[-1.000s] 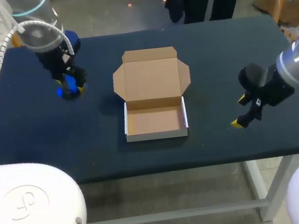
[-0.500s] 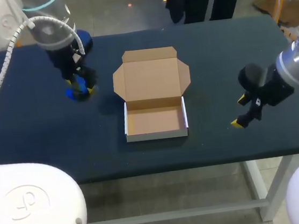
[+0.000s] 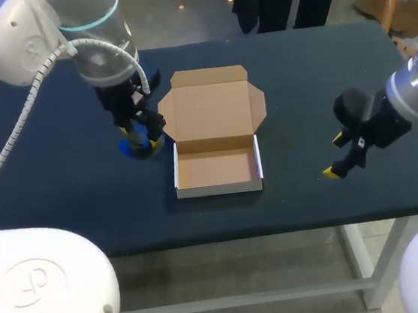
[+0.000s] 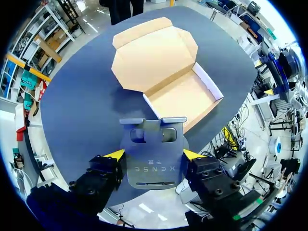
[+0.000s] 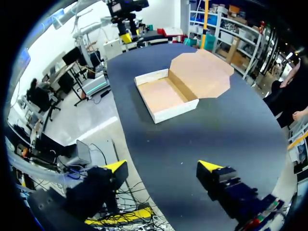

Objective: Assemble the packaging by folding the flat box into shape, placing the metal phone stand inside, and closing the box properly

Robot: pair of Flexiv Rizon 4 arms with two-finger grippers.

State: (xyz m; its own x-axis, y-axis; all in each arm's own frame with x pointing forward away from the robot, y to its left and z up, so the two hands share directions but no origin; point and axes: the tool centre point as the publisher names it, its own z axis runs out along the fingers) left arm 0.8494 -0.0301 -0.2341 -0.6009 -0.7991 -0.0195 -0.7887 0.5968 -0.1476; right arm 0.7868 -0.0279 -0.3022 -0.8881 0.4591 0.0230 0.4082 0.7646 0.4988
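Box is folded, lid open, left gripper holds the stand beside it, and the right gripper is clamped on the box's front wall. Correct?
Not quite. The right gripper is open and holds nothing, over bare table well apart from the box; the right wrist view shows it. The rest stands: box folded, lid open, left gripper holding the stand beside it.

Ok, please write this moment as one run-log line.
left gripper: shut on phone stand, beside box | right gripper: open, empty | box: folded, lid open, empty
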